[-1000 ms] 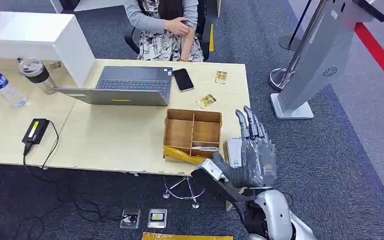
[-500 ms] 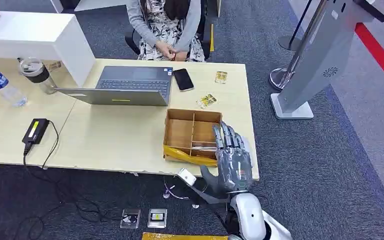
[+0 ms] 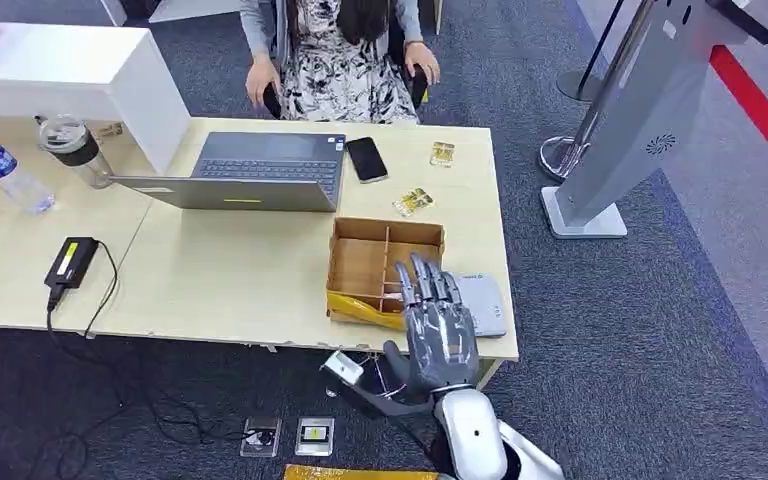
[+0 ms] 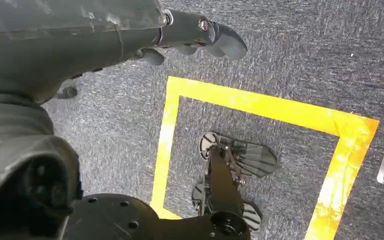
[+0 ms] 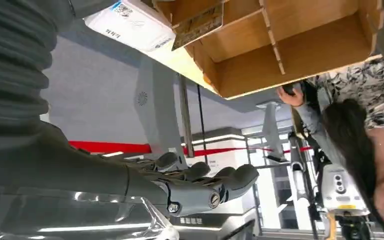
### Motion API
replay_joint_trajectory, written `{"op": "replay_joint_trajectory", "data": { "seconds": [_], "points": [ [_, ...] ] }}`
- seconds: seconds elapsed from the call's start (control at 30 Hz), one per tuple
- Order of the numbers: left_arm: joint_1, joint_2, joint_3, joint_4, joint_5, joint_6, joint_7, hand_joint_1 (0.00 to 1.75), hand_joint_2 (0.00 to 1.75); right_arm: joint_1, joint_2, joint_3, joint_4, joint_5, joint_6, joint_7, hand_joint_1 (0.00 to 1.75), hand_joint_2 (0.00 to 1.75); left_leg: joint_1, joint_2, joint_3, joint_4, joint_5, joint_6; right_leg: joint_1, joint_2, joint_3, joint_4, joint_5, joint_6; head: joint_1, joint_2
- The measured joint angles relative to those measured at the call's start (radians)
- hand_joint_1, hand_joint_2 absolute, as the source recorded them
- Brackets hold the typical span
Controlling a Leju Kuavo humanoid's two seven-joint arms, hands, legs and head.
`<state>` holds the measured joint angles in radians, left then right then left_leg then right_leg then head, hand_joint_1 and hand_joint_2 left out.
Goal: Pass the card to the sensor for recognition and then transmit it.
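Dark carpet runs along the wooden desk [image 3: 230, 275]'s near edge, where the right hand [image 3: 438, 325] hovers, fingers straight and spread, gripping nothing. Beneath its fingertips sits the wooden divided box [image 3: 380, 262]; the white sensor [image 3: 482, 303] lies just beside. From the right wrist, a card [image 5: 198, 26] shows in the box's compartment nearest the sensor. Left hand [image 4: 200, 37] hangs over yellow floor tape [image 4: 260, 107], fingers extended, holding nothing.

The right robot hand [image 3: 438, 325] is dark grey with segmented, metallic-looking fingers and a thick grey thumb, joined to a glossy silver-white forearm with a small dark dot. In the right wrist view a ribbed grey cover sits behind it, and screws mark the thumb; the left robot hand [image 4: 200, 37] shows rounded dark fingertips and a screw
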<state>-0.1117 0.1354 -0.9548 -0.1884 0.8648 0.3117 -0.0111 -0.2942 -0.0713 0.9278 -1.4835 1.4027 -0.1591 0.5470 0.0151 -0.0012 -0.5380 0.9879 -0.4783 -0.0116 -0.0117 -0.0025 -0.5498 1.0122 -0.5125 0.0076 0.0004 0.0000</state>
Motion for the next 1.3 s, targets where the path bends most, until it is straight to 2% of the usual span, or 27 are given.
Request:
{"op": "replay_joint_trajectory", "data": {
  "seconds": [0.4, 1.3],
  "points": [
    [0.0, 0.0, 0.0, 0.0, -0.012, -0.005, 0.0, 0.0, 0.0, -0.034, 0.034, 0.02, 0.038, 0.027, 0.061, -0.014, 0.0, 1.75, 0.0, 0.0, 0.0, 0.0, 0.0, 0.0, 0.0, 0.0, 0.0, 0.0, 0.0, 0.0, 0.0, 0.0],
    [0.0, 0.0, 0.0, 0.0, -0.035, -0.021, 0.005, 0.0, 0.0, -0.099, 0.082, 0.042, 0.186, 0.017, 0.078, 0.016, 0.0, 1.75, 0.0, 0.0, 0.0, 0.0, 0.0, 0.0, 0.0, 0.0, 0.0, 0.0, 0.0, 0.0, 0.0, 0.0]
  ]
}}
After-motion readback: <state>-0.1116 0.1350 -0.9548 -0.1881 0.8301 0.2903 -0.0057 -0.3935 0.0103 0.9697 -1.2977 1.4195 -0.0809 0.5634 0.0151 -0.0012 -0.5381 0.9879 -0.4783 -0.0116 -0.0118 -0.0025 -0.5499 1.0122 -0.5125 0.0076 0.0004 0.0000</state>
